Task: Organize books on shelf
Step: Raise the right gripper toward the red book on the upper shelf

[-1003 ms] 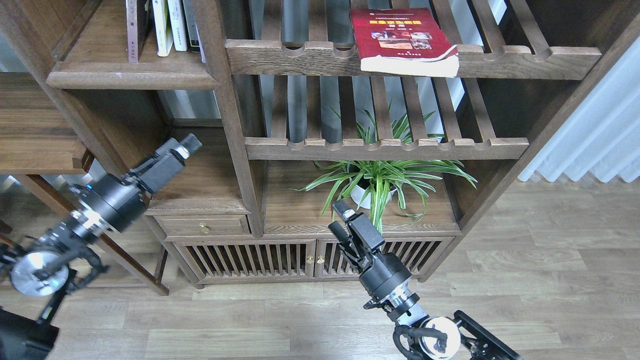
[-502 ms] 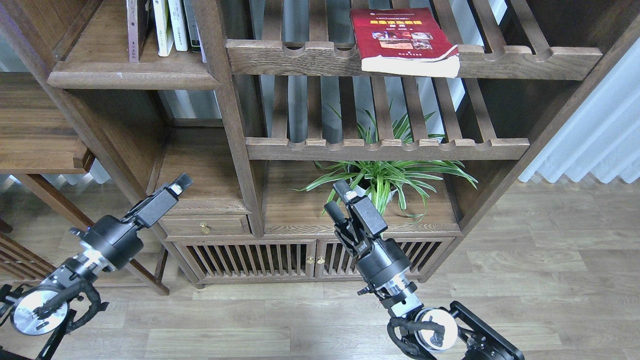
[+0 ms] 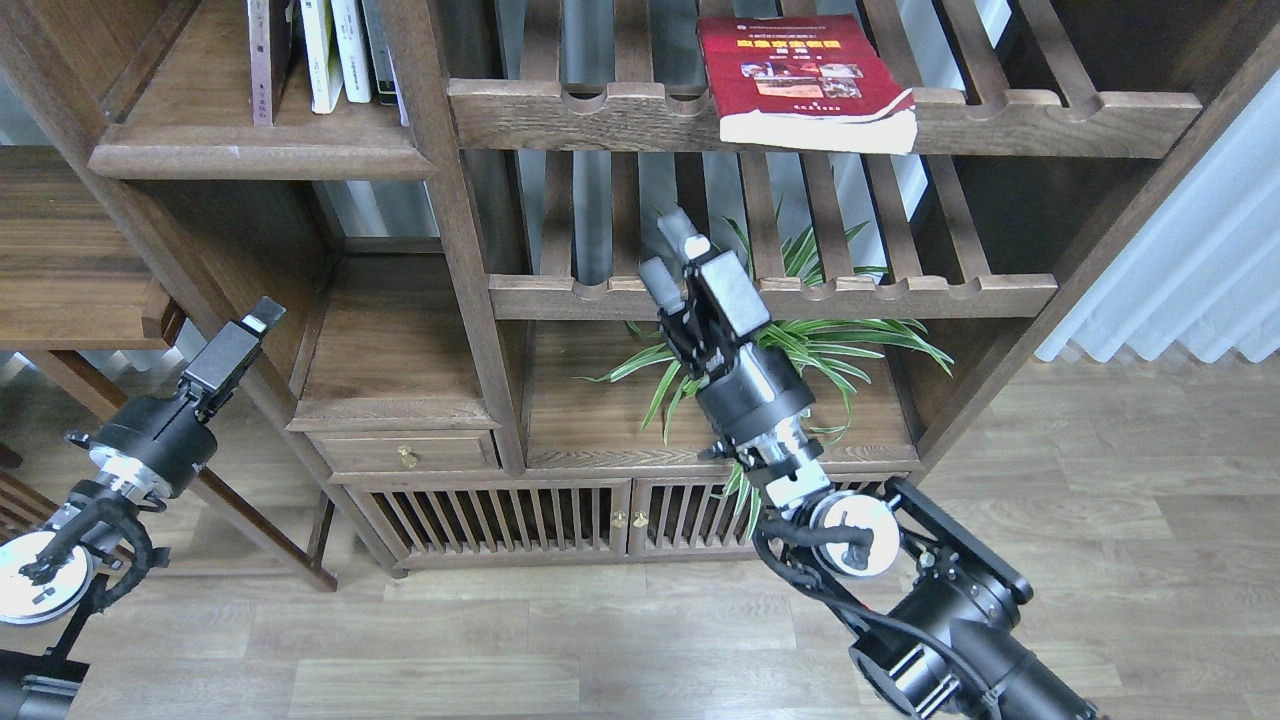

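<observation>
**shelfbot_fan:** Looking at the bookcase (image 3: pixel 470 250) first, the solid shelf (image 3: pixel 250 160) sits top left with a few thin upright books (image 3: pixel 335 50) on it. The red book (image 3: pixel 800 80) isn't there at all: it lies flat on the upper slatted rack (image 3: pixel 1050 110), front edge poking out past the rail. It's the only one of the three paperbacks I can spot.

**gripgeek:** Yep. The right gripper (image 3: pixel 668 250) is raised in front of the lower slatted rack (image 3: pixel 900 295), well below the book, fingers spread and empty. The left gripper (image 3: pixel 250 325) hangs low by the left post; can't tell whether it's spread or closed.

**shelfbot_fan:** Risks?

**gripgeek:** Clipping a rail on the way up, I'd guess, or nudging that overhanging edge so the book slides off. The spider plant (image 3: pixel 790 350) sits right behind the wrist too.
</observation>
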Available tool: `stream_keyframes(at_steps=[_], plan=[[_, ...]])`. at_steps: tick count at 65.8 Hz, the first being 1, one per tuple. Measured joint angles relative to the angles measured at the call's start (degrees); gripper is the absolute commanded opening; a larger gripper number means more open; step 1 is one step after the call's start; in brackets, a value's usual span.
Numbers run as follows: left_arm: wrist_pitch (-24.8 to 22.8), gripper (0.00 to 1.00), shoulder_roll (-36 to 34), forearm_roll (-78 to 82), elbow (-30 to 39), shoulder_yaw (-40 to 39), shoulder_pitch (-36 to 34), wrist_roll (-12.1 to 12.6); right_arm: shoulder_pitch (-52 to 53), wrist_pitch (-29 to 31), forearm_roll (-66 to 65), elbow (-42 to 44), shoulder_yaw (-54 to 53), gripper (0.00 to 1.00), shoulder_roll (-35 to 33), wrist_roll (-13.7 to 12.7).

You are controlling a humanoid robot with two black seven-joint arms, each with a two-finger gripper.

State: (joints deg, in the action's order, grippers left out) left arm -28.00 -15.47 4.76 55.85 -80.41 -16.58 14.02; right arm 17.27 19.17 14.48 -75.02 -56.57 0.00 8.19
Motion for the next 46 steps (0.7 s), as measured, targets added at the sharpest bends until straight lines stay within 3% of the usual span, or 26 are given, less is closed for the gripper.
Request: stream_keyframes(at_steps=[46], plan=[[0.0,1.0,0.0,-2.7,-0.1,-0.1,-0.1,0.1,0.6,-1.3,-2.5,-4.1,-7.8,0.98,0.0,0.1]])
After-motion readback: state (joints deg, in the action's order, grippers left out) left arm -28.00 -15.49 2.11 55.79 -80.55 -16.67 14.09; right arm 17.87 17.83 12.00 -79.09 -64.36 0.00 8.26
